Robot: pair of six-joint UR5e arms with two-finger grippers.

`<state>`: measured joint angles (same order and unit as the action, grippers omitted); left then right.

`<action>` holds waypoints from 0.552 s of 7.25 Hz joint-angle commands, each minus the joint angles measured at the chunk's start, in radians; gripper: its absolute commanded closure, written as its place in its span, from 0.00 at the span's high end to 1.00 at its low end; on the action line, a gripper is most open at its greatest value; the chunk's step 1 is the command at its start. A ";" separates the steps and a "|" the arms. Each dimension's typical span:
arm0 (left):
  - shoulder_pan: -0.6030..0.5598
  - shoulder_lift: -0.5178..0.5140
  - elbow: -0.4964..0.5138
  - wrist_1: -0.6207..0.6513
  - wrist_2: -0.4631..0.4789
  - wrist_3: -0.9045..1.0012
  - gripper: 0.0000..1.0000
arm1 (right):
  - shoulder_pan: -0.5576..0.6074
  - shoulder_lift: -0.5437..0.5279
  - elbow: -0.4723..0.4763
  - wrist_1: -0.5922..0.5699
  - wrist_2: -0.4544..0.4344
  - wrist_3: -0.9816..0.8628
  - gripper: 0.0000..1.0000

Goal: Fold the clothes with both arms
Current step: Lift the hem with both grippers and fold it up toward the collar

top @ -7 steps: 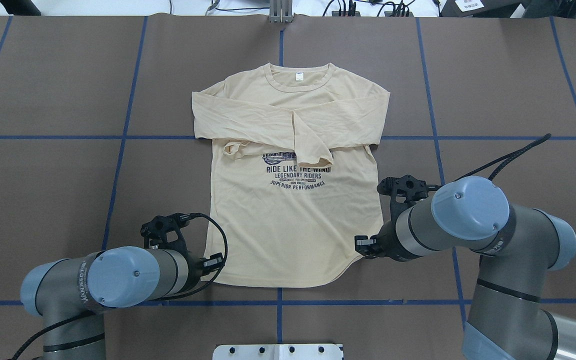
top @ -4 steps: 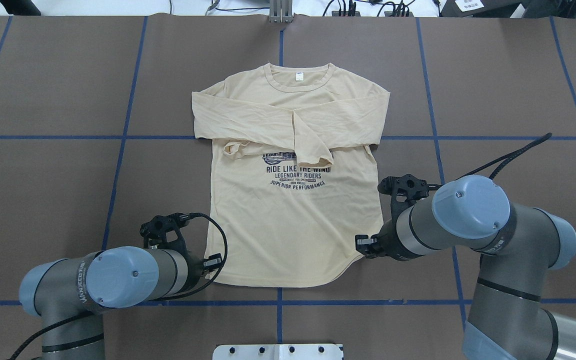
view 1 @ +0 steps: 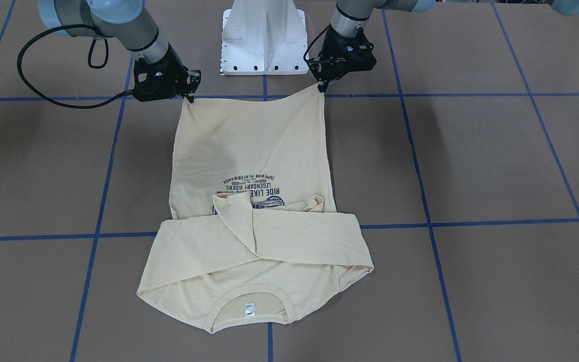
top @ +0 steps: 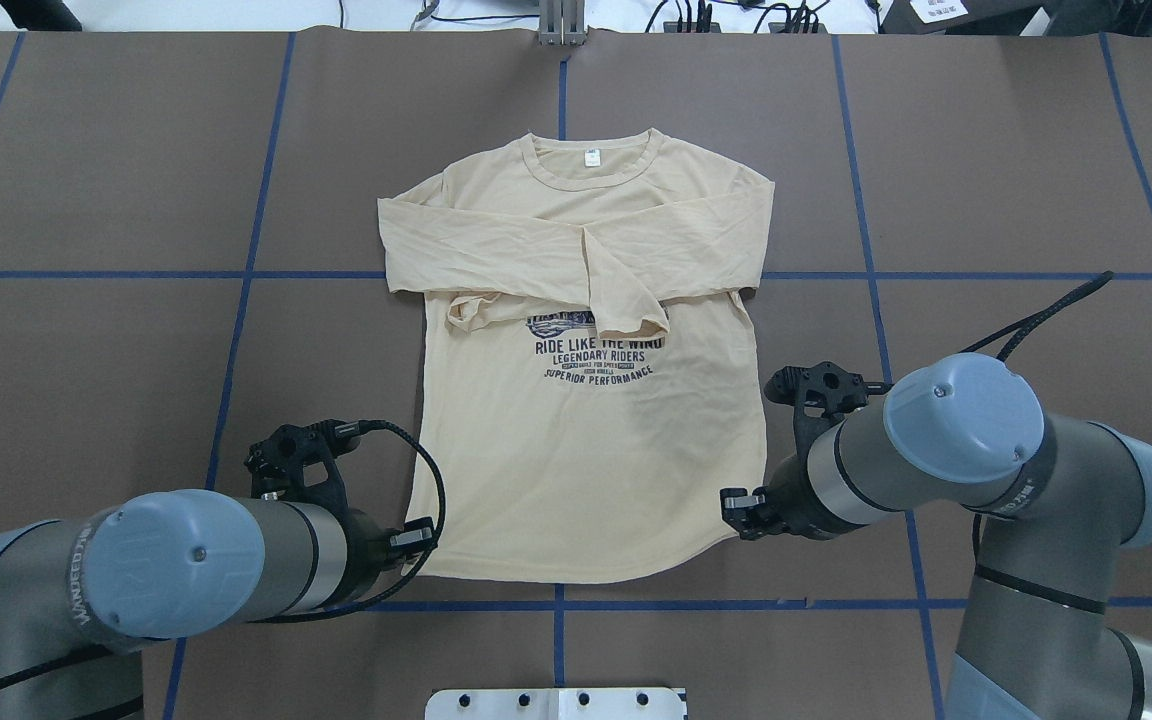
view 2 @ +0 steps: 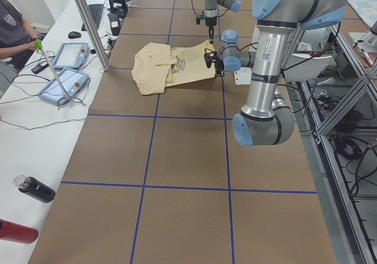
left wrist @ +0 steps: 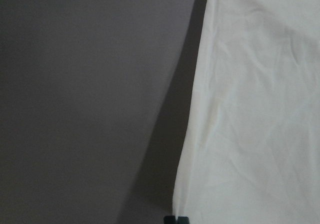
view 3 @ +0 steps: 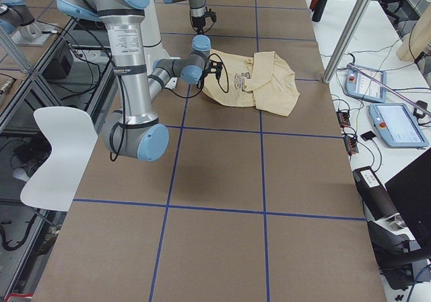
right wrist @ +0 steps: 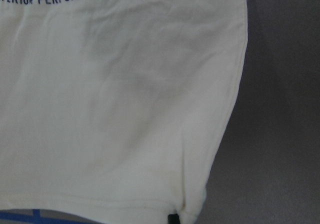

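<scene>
While both sleeves already lie crossed over its chest, the pale cream-yellow long-sleeved thin T-shirt (top: 586, 470) lies centred on the brown gridded table (top: 86, 400). The left gripper (view 1: 321, 89) and right gripper (view 1: 189, 98) are each pinched tight on a near hem corner. The body fold looks yet to come.

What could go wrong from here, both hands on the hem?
1. Left hand and right hand each pinch only a hem corner of the T-shirt; the thin fabric may slip out during the carry.
2. The crossed sleeves lie loose on the chest, so dragging the shirt could undo them.
</scene>
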<state>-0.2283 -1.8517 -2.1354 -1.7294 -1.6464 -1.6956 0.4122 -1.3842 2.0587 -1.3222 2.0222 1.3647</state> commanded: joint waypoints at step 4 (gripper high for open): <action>0.106 0.009 -0.104 0.044 -0.006 -0.001 0.00 | -0.047 -0.104 0.075 0.001 0.194 0.019 0.00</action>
<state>-0.1225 -1.8447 -2.2159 -1.6883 -1.6500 -1.6964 0.3694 -1.4877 2.1352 -1.3224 2.2111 1.3810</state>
